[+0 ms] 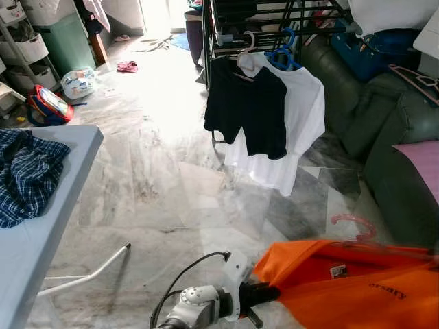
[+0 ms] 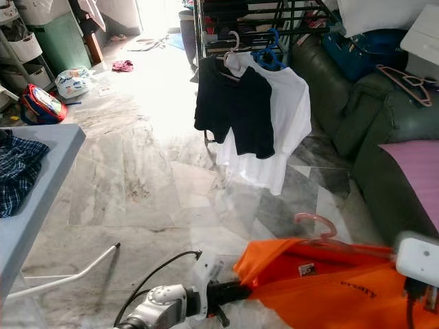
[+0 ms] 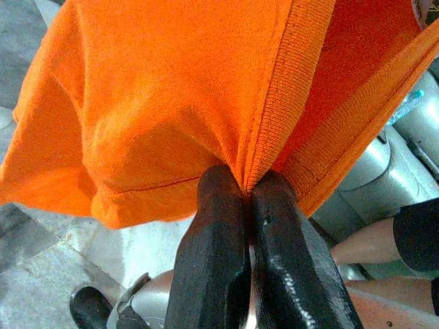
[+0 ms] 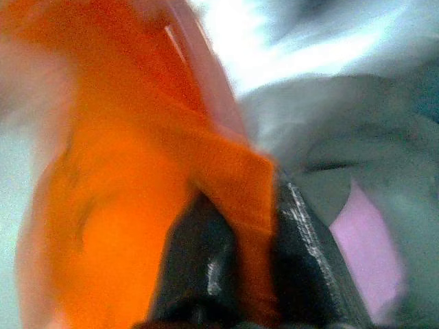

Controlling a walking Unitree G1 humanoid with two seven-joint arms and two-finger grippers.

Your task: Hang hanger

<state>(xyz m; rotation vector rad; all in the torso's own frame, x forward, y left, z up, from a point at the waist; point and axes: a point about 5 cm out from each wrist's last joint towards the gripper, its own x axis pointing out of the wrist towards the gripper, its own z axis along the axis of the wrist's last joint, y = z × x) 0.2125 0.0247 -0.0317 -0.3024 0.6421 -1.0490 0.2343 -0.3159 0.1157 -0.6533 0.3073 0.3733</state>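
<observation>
Pink hanger, orange shirt; two tools pinching.

Marble-tiled room, seen from above and looking forward. Low in front, orange shirt on pink hanger, hook rising above the collar. Left gripper at the shirt's left edge, black fingers pinched shut on the fabric. White housing of the right arm at the shirt's right edge; fingers hidden. Further back, drying rack with black t-shirt overlapping white t-shirt, blue hanger beside them. Dark green sofa along the right. Grey table at left, carrying plaid cloth.
</observation>
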